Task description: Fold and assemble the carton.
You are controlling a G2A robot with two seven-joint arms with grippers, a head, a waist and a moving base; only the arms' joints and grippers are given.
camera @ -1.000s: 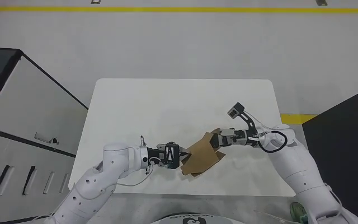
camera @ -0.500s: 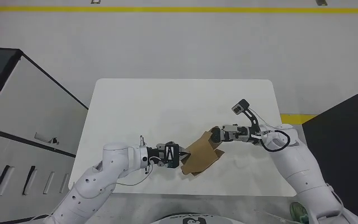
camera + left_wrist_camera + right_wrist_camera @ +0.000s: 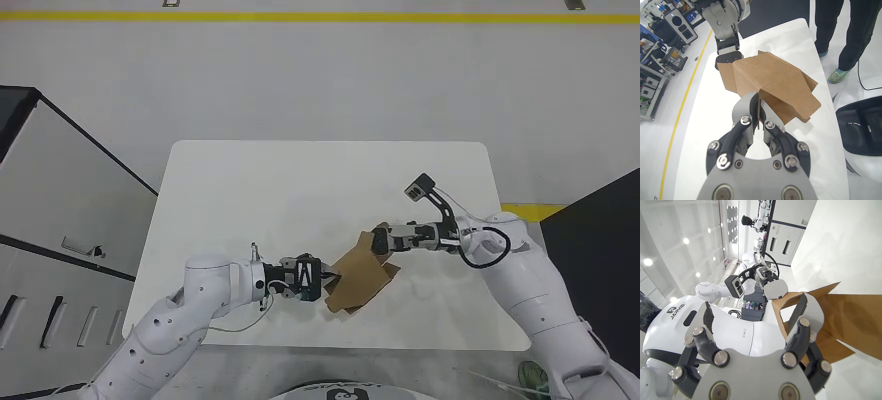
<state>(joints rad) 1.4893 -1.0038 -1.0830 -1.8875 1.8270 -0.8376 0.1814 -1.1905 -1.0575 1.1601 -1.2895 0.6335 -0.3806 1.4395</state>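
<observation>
Carton [image 3: 358,280] in level left arm's fingers [image 3: 743,106]

Open room: the far half of the table [image 3: 300,170]. Obstacles near the front edge: carton [image 3: 360,280], flanked by the left gripper [image 3: 322,280] clamped on its flap and the right gripper [image 3: 379,240], spread wide, touching its other end.

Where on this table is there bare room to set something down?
The far half of the table, from the carton to the far edge, is bare across its width. Crowded: the near middle, where the left arm and right arm meet at the carton, left jaws shut on a flap.
</observation>
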